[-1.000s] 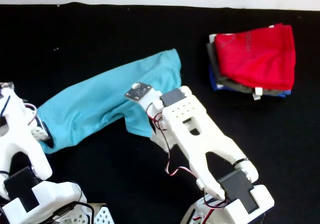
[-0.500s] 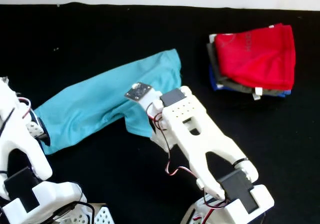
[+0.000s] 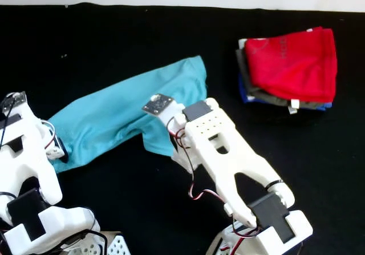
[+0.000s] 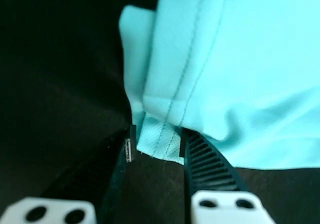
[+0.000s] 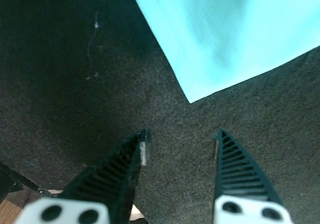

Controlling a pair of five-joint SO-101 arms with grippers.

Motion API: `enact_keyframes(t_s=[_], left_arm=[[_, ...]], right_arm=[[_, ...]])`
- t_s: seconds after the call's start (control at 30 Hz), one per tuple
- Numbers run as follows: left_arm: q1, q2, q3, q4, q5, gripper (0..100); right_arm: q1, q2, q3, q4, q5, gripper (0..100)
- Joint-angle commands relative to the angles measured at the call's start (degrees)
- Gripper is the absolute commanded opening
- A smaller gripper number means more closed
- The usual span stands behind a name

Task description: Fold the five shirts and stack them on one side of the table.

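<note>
High view: a stack of folded shirts point(image 3: 288, 67), red on top with grey and blue layers and a white edge beneath, lies at the far right side of the black cloth-covered desk point(image 3: 114, 38). The layers cannot be counted exactly, but the stack is consistent with four finished shirts. One teal fabric shirt point(image 3: 125, 115) remains. It lies stretched out as a long diagonal band across the middle of the desk, well apart from the stack, and is not yet folded to stack size. Judged status: final shirt in progress; cross folds and transfer to the stack are outstanding. The left arm point(image 3: 25, 152) stands at the lower-left end of the teal fabric shirt; the left jaws are part open around its bunched hem, with fabric filling the gap between them. The right arm point(image 3: 228, 152) overlaps the shirt's near edge. The right jaws stand open over bare desk, just beside a corner of the shirt, touching nothing. Obstruction: the right arm lies over the shirt's near edge; the cloth between the shirt and the stack is clear.
</note>
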Motion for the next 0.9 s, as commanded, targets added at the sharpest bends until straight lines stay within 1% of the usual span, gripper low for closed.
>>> enact_keyframes(t_s=[0.0,0.17,0.27,0.37,0.57,0.6,0.7,0.73,0.77,0.87], left_arm=[[0.8,-0.3,0.9,-2.2,0.2,16],[0.5,-0.3,3.2,-4.7,-0.2,16],[-0.1,-0.3,5.1,-5.5,-3.3,16],[-0.8,-0.3,6.5,-7.5,-4.0,16],[-0.9,-0.3,7.3,-7.6,-5.1,15],[-0.9,-0.3,7.3,-7.6,-5.8,14],[-0.9,-0.3,7.3,-7.5,-6.2,2],[-0.8,-0.3,7.3,-7.5,-6.2,0],[-0.7,-0.3,7.3,-7.5,-6.2,2],[-0.7,-0.4,6.9,-7.5,-6.2,1]], right_arm=[[-0.2,-2.4,0.0,0.0,-0.1,19.9],[-0.2,-2.4,0.0,0.6,-0.1,19.9],[-0.2,-2.5,-0.2,2.4,-0.1,19.9],[-0.2,-2.5,-0.3,3.1,-0.1,19.9],[-0.2,-2.4,-0.2,2.7,-0.2,19.9],[-0.1,-2.4,0.0,2.1,-0.3,19.9],[0.0,-1.8,0.1,-1.9,-0.5,19.9],[0.1,-1.8,0.2,-3.9,-0.8,19.9],[0.2,-1.8,0.5,-5.9,-2.2,19.9],[0.7,-1.0,1.6,-12.4,-6.9,19.9]])
